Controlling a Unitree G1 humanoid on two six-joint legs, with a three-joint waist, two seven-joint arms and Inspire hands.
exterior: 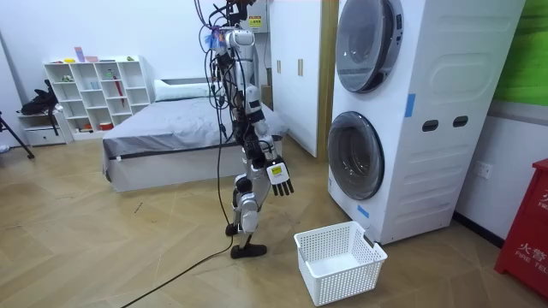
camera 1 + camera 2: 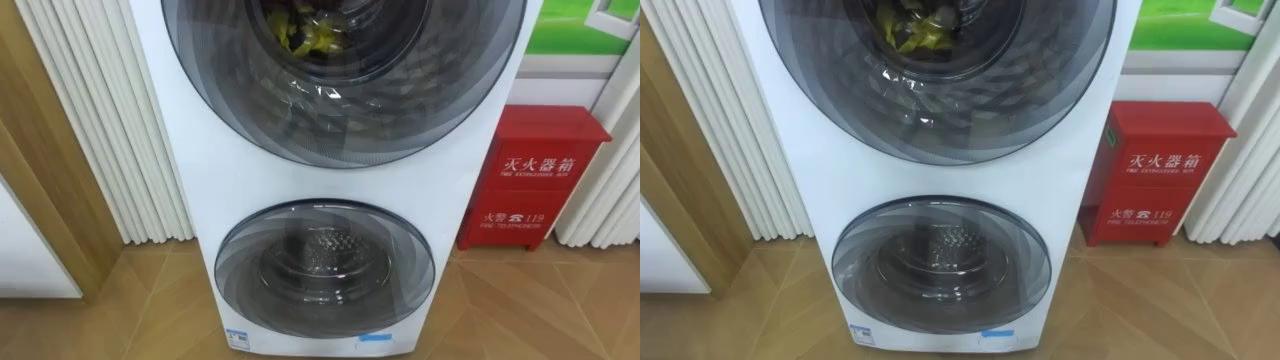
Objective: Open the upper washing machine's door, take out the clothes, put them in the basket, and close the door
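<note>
1. The tall white stack of two front-loading washing machines [image 1: 445,120] takes up the room view's right. The robot stands upright on the pale wooden plank floor [image 1: 128,248] facing it, well apart from the doors.
2. On the floor between robot and stack sits a white plastic laundry basket with latticed walls [image 1: 338,261], near the lower machine's front corner, its inside walls and bottom in plain sight.
3. The upper round smoked-glass door [image 2: 345,120] is closed. Behind it, in the drum, lies a crumpled bundle of yellow and dark clothes [image 2: 305,35] — that is where the washing is.
4. The lower round glass door [image 2: 325,280] is closed too, and through it shows a perforated steel drum [image 2: 325,245].
5. The right robot hand [image 1: 279,178] hangs at hip height in front of the body, fingers slack and pointing down, grasping nothing.
6. A red metal box cabinet [image 2: 535,175] stands on the floor at the wall, just beside the stack on the robot's right.
7. On the stack's other side runs a white vertically ribbed panel [image 2: 100,120], and beyond that a light wooden frame [image 2: 40,170].
8. Behind the robot — a grey-covered bed [image 1: 171,128], and against the far wall a white cube shelf unit [image 1: 94,90].
</note>
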